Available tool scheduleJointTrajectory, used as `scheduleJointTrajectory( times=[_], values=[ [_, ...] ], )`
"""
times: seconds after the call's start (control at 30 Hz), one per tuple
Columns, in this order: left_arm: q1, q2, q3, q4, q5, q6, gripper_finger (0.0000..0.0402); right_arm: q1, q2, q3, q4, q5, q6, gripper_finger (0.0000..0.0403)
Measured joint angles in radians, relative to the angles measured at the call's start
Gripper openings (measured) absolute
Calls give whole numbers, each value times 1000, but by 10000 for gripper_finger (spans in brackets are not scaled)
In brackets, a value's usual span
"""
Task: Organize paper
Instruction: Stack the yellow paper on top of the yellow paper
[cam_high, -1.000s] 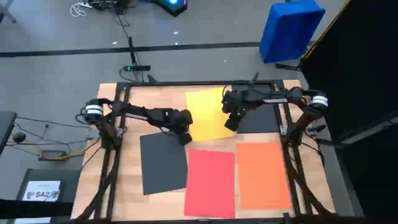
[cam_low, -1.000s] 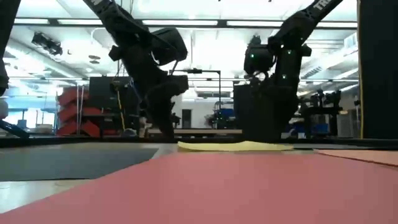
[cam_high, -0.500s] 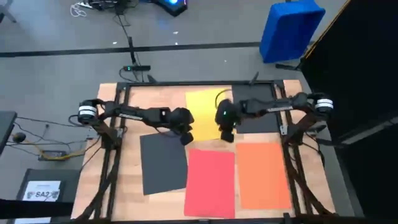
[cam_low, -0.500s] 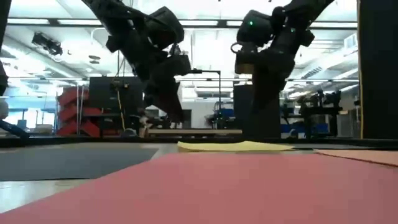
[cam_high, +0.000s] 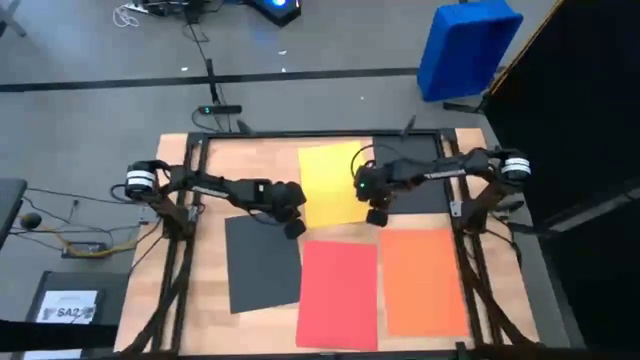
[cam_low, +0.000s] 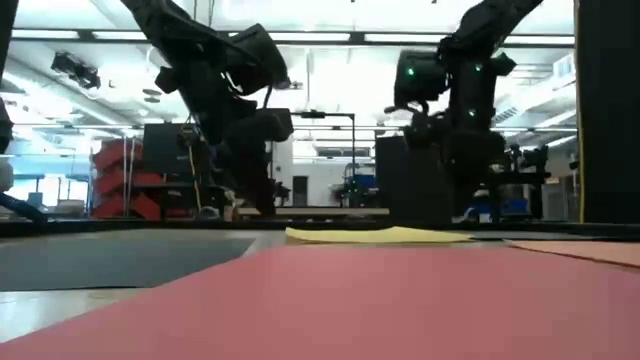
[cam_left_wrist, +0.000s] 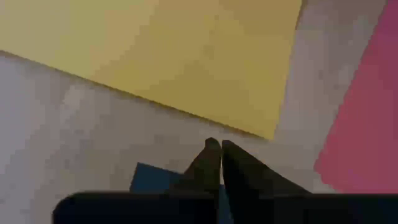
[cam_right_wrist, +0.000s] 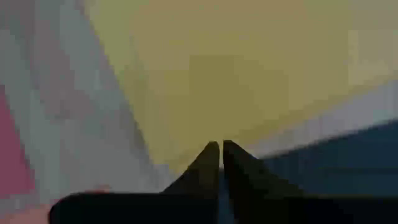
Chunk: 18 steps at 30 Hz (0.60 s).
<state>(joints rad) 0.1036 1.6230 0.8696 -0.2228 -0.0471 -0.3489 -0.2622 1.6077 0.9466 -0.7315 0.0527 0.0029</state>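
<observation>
Several sheets of paper lie flat on the wooden table: a yellow sheet (cam_high: 330, 180) at the far middle, a dark sheet (cam_high: 262, 265) at the near left, a red sheet (cam_high: 338, 295), an orange sheet (cam_high: 422, 280), and another dark sheet (cam_high: 420, 195) partly under my right arm. My left gripper (cam_high: 293, 228) is shut, its tips (cam_left_wrist: 217, 144) over bare wood between the yellow sheet's (cam_left_wrist: 186, 56) near left corner and the dark sheet's corner (cam_left_wrist: 152, 180). My right gripper (cam_high: 377, 215) is shut, pointing down at the yellow sheet's (cam_right_wrist: 236, 74) near right corner, beside the dark sheet (cam_right_wrist: 336, 162). My left gripper points down at the bare wood; whether its tips touch the table or a sheet, I cannot tell. My right gripper stands with shut tips at the yellow sheet's near right corner (cam_right_wrist: 186, 158); whether it touches the sheet, I cannot tell.
A blue bin (cam_high: 468, 45) stands on the floor beyond the table's far right corner, and a dark box with a white label (cam_high: 65, 305) on the floor at the left. Dark frame rails (cam_high: 180, 270) run along the table's sides. Bare wood shows along the left edge.
My right gripper has gone from the yellow sheet's right edge toward the table's near edge, then a little to the right, and its wrist has rolled. It stays shut. No sheet has moved.
</observation>
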Motion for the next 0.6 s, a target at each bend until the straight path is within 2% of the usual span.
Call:
scheduleJointTrajectory(
  times=[0.27, 0.4, 0.6],
  values=[
    [6, 1, 0, 19, 0, 1, 0, -61, 0, -63, 53, -32, -31, 0],
    [12, 34, 0, 37, -9, 23, 0, -58, 3, -79, 130, -56, -23, 0],
    [20, 95, 0, 49, 15, 25, 0, -58, 9, -94, 149, -56, -7, 0]
  ],
)
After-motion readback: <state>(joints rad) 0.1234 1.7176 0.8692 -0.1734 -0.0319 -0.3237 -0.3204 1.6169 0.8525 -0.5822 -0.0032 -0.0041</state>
